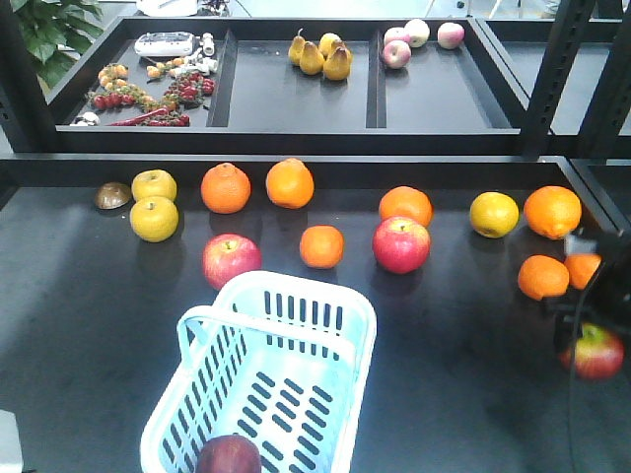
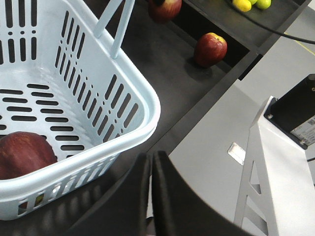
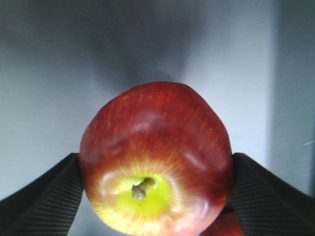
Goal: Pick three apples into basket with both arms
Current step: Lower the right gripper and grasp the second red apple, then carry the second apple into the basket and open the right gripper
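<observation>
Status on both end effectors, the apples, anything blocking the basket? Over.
Left end effector shut, empty, beside basket. Right end effector shut on red apple. Dark apple in basket. Nothing seen between red apple and basket.

A dark red apple (image 3: 155, 157) fills the view, its stem and yellow-green hollow facing the camera, with black ribbed jaws touching it on both sides.

Oranges (image 1: 226, 188) and yellow apples (image 1: 155, 219) lie on the dark table (image 1: 79, 325), pears (image 1: 320, 56) in the tray (image 1: 376, 89) behind
</observation>
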Available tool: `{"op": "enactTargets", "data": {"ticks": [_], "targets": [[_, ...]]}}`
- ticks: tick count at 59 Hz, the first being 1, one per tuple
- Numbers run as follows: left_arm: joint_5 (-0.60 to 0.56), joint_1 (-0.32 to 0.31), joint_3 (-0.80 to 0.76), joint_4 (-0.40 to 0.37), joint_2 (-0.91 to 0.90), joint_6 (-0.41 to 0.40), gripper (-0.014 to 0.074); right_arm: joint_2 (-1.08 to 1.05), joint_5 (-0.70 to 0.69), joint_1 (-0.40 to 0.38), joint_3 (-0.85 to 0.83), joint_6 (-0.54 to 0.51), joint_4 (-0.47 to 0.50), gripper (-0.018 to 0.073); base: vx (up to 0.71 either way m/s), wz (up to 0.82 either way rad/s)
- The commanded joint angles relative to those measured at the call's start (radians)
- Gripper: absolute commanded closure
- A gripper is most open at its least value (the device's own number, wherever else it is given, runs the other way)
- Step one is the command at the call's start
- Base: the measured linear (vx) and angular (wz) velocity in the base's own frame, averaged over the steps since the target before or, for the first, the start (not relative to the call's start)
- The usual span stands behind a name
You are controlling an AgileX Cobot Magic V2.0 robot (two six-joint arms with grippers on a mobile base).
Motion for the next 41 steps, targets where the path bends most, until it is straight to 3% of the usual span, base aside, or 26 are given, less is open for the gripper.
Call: {"op": "enactTargets", "data": {"ticks": [1,10,20,31,41], "targets": [[0.001,0.000,-0.024,0.018,0.002,-0.002,0.0603,-0.141,0.022,-0.006,-0.025,-0.060,0.076,0.0566,0.00,0.00],[0.001,0.000,-0.024,0.018,0.002,-0.002,0.0603,-0.295,0.058,0.057,-0.025,-0.177,0.204,0.0564,0.00,0.00],[0.001,0.000,-0.024,0.018,0.002,-0.002,0.0603,-0.482,0.089,0.181,-0.006,-0.208,0.287,0.0564,0.00,0.00],[0.001,0.000,-0.024,0.018,0.002,-0.002,0.0603,-0.657,0.065,0.363,0.079,-0.285,0.443,0.0564,0.00,0.00],[0.001,0.000,-0.024,0.018,0.002,-0.002,0.0603,-0.764,-0.066,0.546,0.140,-0.316,0.582,0.0564,0.00,0.00]]}}
